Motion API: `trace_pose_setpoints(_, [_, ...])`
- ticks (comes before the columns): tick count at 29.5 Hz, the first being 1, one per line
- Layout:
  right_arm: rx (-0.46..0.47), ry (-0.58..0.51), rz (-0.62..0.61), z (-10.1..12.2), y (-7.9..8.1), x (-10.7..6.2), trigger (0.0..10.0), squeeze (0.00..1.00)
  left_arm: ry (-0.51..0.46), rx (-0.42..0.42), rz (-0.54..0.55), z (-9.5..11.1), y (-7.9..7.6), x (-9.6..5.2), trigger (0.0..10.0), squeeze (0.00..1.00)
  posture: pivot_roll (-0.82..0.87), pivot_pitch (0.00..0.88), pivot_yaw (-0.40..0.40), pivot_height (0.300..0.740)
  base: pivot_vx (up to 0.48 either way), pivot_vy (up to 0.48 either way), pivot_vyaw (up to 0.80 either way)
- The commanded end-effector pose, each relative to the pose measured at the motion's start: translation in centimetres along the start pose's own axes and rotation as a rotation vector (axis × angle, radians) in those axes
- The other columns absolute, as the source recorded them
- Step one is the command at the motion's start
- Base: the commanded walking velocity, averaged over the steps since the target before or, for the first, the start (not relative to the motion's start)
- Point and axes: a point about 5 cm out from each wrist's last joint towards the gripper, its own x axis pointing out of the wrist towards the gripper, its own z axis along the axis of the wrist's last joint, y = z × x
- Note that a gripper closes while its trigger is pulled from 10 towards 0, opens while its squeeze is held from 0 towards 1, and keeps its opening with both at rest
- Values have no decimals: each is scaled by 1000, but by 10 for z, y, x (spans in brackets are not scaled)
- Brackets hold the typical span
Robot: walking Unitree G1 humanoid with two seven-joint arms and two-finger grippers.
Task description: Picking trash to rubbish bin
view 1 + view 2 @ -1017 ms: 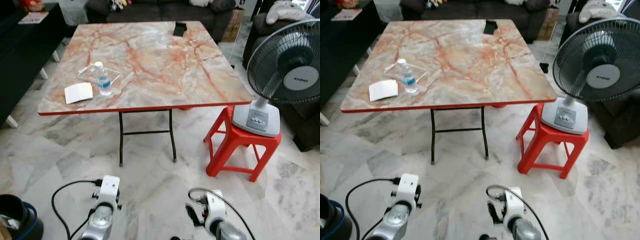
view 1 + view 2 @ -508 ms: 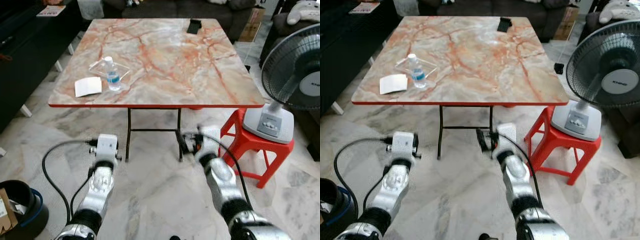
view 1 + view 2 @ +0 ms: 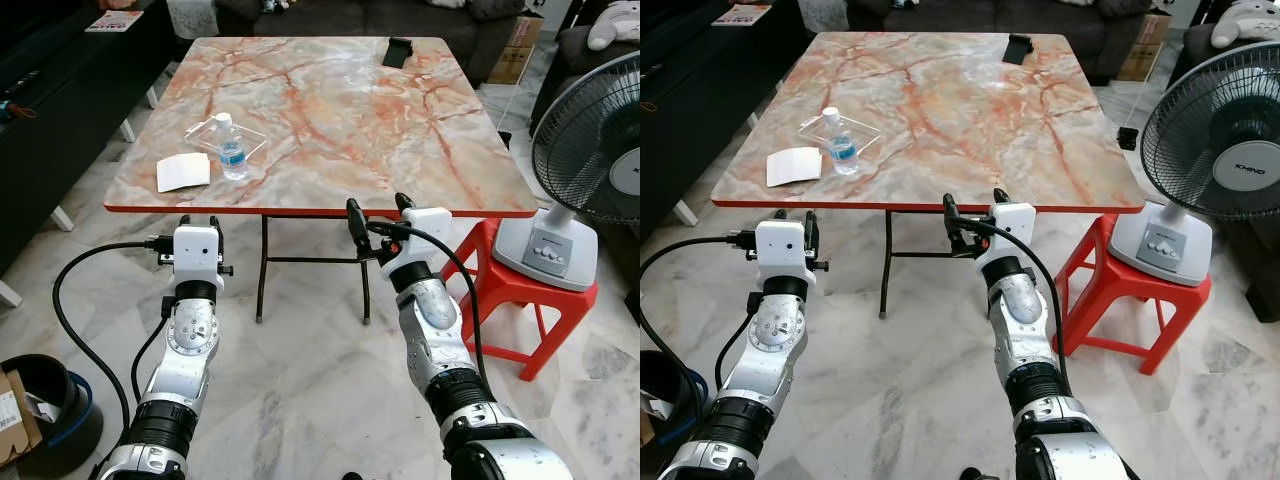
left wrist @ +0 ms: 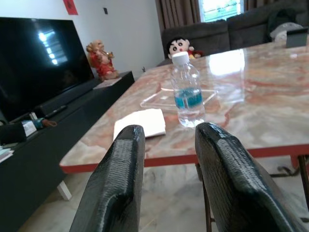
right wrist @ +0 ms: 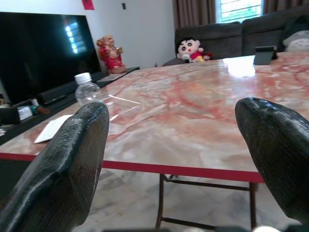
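Approach step, nothing grasped: left gripper [image 3: 198,222] and right gripper [image 3: 377,214] hover before the desk [image 3: 330,110] edge, jaws released and empty; the bottle [image 3: 231,153] stands near the desk's left front, so the left arm must reach over it

Your two head views look forward and down from above the arms onto the table [image 3: 330,110], the floor in front of it and the fan [image 3: 1215,165] at right; both frame the same scene, slightly offset sideways. Your left wrist view looks level along its fingers [image 4: 118,183] at the table's near edge, with the bottle [image 4: 187,91] close ahead. Your right wrist view faces the same edge from further right, low and near, sharing the bottle [image 5: 88,88], the tabletop and the television [image 5: 43,53] with the left.
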Motion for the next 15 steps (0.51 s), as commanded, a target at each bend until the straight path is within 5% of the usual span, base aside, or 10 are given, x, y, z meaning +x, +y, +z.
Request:
trace_pose_setpoints(1, [-3, -17, 7, 5, 2, 3, 10000, 0, 0, 0, -8, 3, 0, 0, 10000, 0, 25, 60, 5, 740, 0, 0, 0])
trace_pose_setpoints(7, [-4, 3, -2, 4, 3, 3, 10000, 0, 61, -87, 20, 1, -6, 0, 10000, 0, 23, 42, 7, 740, 0, 0, 0])
trace_pose_setpoints(8, [-7, 4, 1, 4, 3, 4, 10000, 0, 74, -96, 23, 0, -6, 0, 10000, 384, 23, 42, 7, 740, 0, 0, 0])
trace_pose_setpoints(12, [-10, 4, 2, 4, 4, 3, 10000, 0, 78, -94, 16, -1, -7, 0, 10000, 384, 23, 42, 7, 740, 0, 0, 0])
trace_pose_setpoints(13, [-5, -2, 3, 6, 4, 5, 10000, 0, 69, -97, -3, 0, -9, 1, 10000, 1000, 16, 35, 12, 740, 0, 0, 0])
trace_pose_setpoints(15, [-2, -5, 2, 7, 4, 5, 10000, 0, 57, -83, -14, 2, -10, 1, 10000, 1000, 17, 34, 11, 740, 0, 0, 0])
